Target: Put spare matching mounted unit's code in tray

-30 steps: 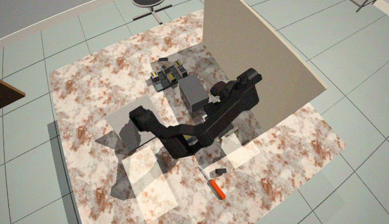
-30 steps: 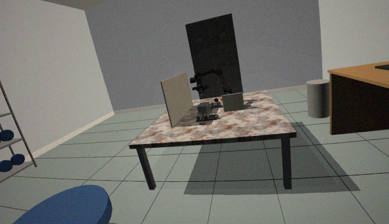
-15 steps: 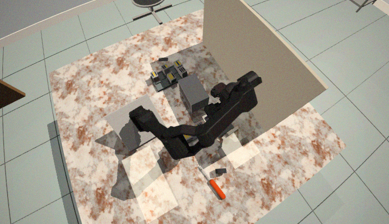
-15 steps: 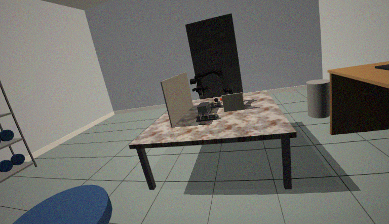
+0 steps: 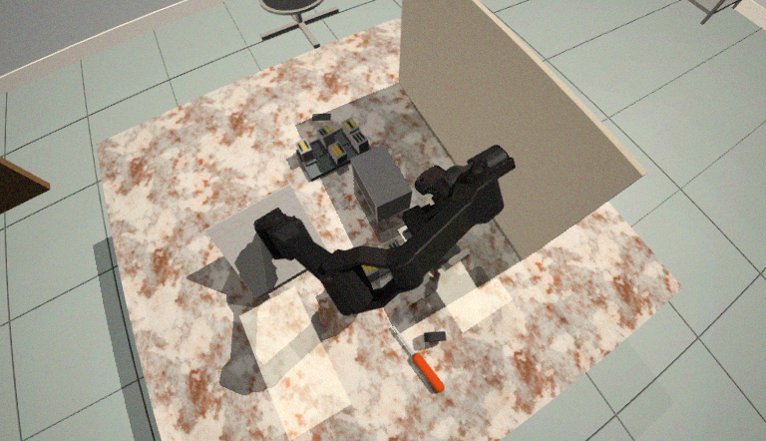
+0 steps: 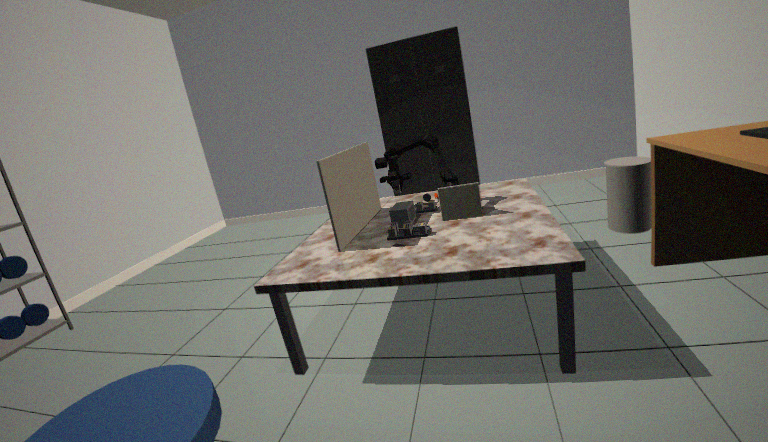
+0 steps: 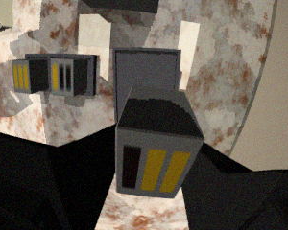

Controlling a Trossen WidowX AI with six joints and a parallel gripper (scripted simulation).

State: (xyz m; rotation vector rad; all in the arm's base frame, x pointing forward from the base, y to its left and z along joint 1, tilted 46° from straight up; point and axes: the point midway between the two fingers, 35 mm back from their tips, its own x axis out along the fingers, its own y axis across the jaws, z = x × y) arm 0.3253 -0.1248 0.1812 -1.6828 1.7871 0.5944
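Observation:
My gripper is shut on a grey spare whose label shows one dark bar and two yellow bars. In the wrist view it hangs above the near end of the dark grey tray. Two more spares with yellow bars stand in a dark holder left of the tray. The mounted unit, a plain grey box, stands just beyond the tray. In the top view my arm covers the tray and the gripper. A rack holds several more spares behind the unit.
A tall beige board stands right of the work area. A small grey panel stands to the left. An orange-handled screwdriver and a small dark block lie near the front. Another dark block lies behind the rack.

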